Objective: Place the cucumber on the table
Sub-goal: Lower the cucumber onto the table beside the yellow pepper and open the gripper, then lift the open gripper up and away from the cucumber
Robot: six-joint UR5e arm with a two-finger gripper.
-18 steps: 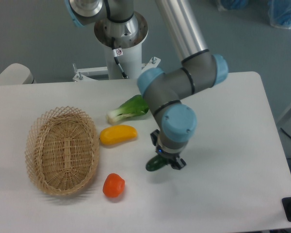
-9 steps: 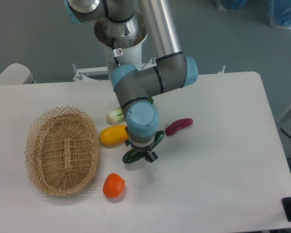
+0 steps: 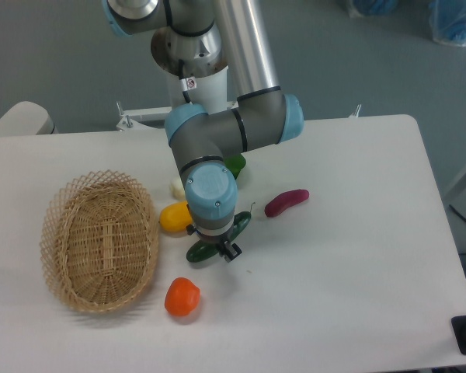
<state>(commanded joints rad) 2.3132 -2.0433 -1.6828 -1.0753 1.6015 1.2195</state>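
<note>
The gripper (image 3: 217, 247), opening on the cucumber (image 3: 220, 237), has swung left toward the table (image 3: 357, 264) middle (release looks under way)

We can read no text, brand or number anywhere. A small white tag with a red mark (image 3: 189, 83) hangs at the arm's base, but its print is too small for us to make out.

Wicker basket (image 3: 99, 240) left; orange tomato (image 3: 182, 297) beside it; purple eggplant (image 3: 286, 202) right.
</note>
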